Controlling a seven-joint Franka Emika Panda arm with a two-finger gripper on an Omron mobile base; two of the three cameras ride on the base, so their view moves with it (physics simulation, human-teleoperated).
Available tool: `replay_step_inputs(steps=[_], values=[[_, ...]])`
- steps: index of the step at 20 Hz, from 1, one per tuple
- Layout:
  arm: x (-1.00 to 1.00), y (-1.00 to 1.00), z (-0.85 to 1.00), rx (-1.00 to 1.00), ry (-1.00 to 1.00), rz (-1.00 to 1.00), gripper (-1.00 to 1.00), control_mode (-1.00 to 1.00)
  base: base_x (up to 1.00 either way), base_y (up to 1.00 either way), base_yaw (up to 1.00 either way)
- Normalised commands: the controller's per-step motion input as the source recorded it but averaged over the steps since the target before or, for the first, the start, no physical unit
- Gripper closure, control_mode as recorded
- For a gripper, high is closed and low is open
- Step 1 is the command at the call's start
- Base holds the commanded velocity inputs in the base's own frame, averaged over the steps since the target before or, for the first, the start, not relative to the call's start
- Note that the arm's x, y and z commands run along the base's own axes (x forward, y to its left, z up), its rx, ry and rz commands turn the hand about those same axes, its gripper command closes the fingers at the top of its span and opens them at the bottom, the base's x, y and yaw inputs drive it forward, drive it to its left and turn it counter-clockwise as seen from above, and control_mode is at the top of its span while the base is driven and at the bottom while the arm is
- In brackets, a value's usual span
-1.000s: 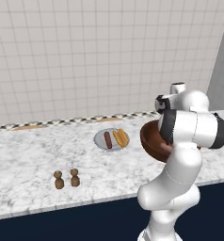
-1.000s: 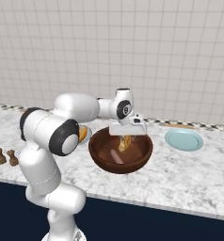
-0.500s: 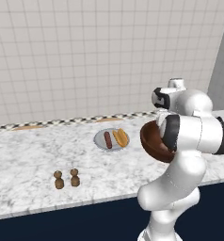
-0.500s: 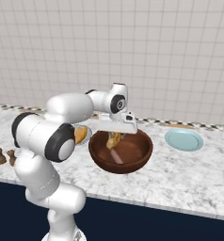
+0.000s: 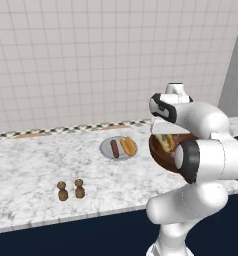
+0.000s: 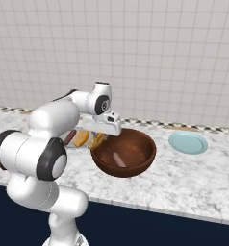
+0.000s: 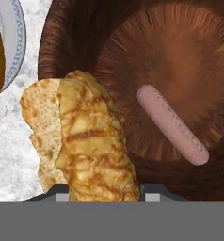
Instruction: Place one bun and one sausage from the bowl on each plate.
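Now gripper (image 7: 100, 195) gripping bun (image 7: 85, 141), above bowl (image 6: 123, 153) rim

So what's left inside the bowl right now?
One sausage lies on the floor of the bowl. The bun in the pincer covers the near rim; anything beneath it can't be seen.

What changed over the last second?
The fingers have lifted a golden-brown split bun out of the large dark reddish-brown wooden bowl, and the hand has swung toward the bowl's rim on the grey-plate side. Unchanged: one pink sausage lies in the bowl, the small grey plate holds its bun and sausage, and the pale blue-green plate is bare.
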Motion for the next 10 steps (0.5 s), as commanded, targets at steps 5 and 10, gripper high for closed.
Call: replay_step_inputs(steps=[5, 10], values=[[0.0, 0.24, 0.22, 0.0, -0.04, -0.25, 1.0, -1.0, 0.0, 0.0, 0.0], [0.0, 0.0, 0.03, 0.0, 0.0, -0.1, 1.0, -1.0, 0.0, 0.0, 0.0]])
